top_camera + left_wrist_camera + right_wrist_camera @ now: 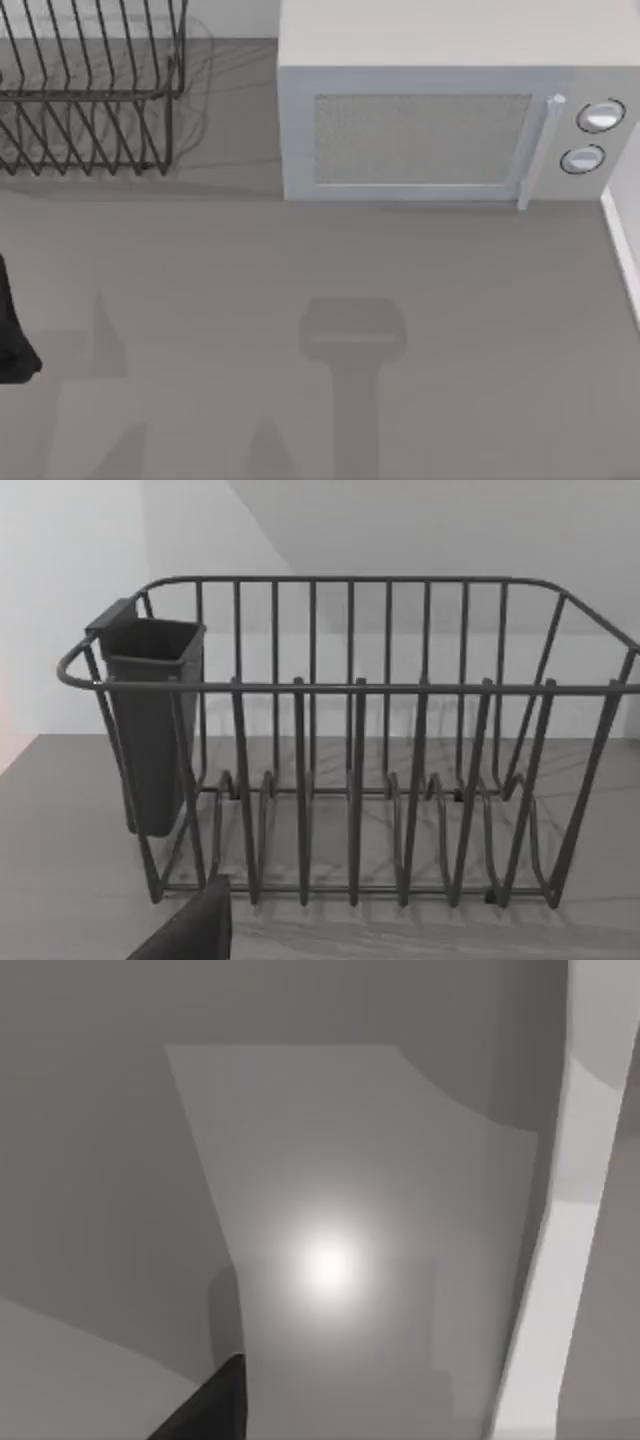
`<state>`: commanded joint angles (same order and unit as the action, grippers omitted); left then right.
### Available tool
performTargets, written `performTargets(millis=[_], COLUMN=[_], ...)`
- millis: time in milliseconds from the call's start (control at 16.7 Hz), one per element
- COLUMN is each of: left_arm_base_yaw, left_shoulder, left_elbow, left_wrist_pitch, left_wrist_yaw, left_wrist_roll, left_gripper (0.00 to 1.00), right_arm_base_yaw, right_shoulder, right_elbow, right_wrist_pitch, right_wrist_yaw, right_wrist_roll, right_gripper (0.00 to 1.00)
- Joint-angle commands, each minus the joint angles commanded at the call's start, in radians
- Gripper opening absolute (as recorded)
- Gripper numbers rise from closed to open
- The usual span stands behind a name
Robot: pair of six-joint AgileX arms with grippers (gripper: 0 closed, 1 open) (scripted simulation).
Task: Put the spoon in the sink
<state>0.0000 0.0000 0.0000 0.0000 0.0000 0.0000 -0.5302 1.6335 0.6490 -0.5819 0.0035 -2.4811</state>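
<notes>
My left arm [12, 330] sits at the left edge of the surface [300, 260], and the left gripper [195, 935] faces the wire dish rack [350, 780] at the back left. A dark cutlery holder [150, 720] hangs on 1 end of the rack. Its inside is hidden, so I cannot tell where the spoon is, though that holder is my best guess. How far either gripper is open I cannot tell, and I see nothing held. The right gripper [210, 1405] looks onto plain grey faces with a bright glare.

The microwave [440, 130] stands at the back, right of the rack. A pale edge [622, 250] runs along the surface's right side. It may be the sink's rim, but I would not swear to it.

I judge the task barely begun. To do this step well, I would bring the left gripper up over the holder's mouth first, look inside, and only then descend straight down, keeping clear of the rack's wires.
</notes>
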Motion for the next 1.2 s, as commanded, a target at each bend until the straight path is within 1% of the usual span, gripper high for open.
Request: performTargets(millis=[540, 600, 1020, 1080, 1200], left_arm_base_yaw=[0.000, 0.000, 0.000, 0.000, 0.000], left_shoulder=[0.000, 0.000, 0.000, 0.000, 0.000], left_elbow=[0.000, 0.000, 0.000, 0.000, 0.000], left_wrist_pitch=[0.000, 0.000, 0.000, 0.000, 0.000], left_wrist_yaw=[0.000, 0.000, 0.000, 0.000, 0.000], left_wrist_roll=[0.000, 0.000, 0.000, 0.000, 0.000], left_gripper=[1.00, 1.00, 1.00, 1.00, 1.00], right_arm_base_yaw=[0.000, 0.000, 0.000, 0.010, 0.009], right_shoulder=[0.000, 0.000, 0.000, -0.076, -0.082], right_elbow=[0.000, 0.000, 0.000, 0.032, 0.045], right_wrist_pitch=[0.000, 0.000, 0.000, -0.075, -0.091], right_wrist_yaw=[0.000, 0.000, 0.000, 0.027, 0.027], right_wrist_roll=[0.000, 0.000, 0.000, 0.030, 0.028], right_gripper=[0.02, 0.00, 0.00, 0.00, 0.00])
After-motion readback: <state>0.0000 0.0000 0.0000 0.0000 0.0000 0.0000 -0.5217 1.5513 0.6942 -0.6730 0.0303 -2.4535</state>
